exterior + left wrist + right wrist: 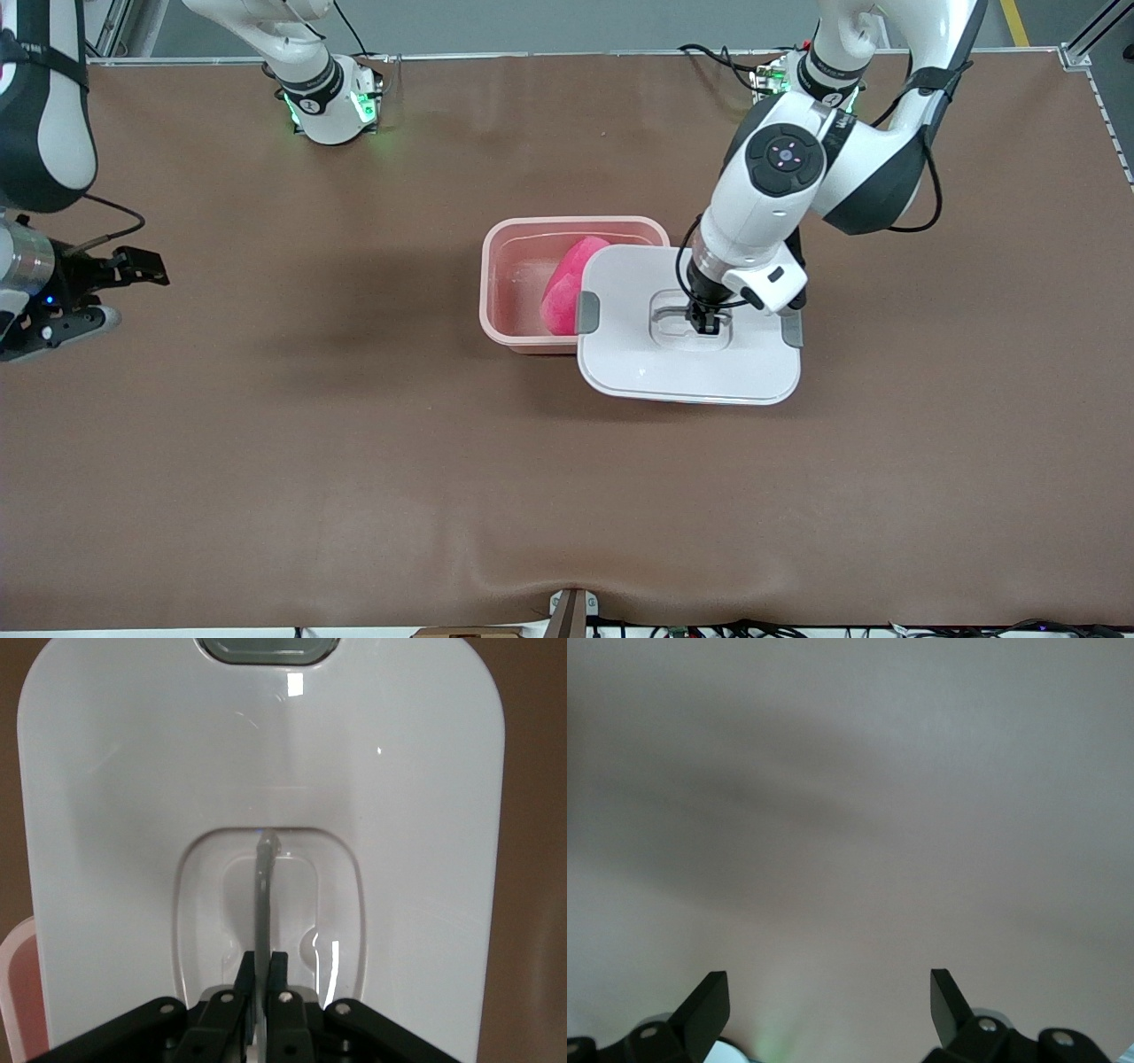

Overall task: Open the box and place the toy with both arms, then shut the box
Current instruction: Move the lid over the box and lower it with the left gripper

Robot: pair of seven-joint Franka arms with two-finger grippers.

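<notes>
The pink translucent box (485, 283) stands open at the table's middle. The pink toy (567, 283) lies inside it, partly hidden under the white lid (682, 363). The lid overlaps the box's end toward the left arm and juts out nearer the front camera. My left gripper (706, 323) is shut on the lid's clear handle (260, 904) in its recess; its own view shows it (262, 970) over the lid (133, 815). My right gripper (124, 292) is open and empty over bare table at the right arm's end, moving; it also shows in its own view (828, 1001).
Grey clips (587, 312) sit on the lid's two short ends. The brown table (354, 461) stretches wide around the box. The arm bases stand along the table's edge farthest from the front camera. Cables lie along the nearest edge.
</notes>
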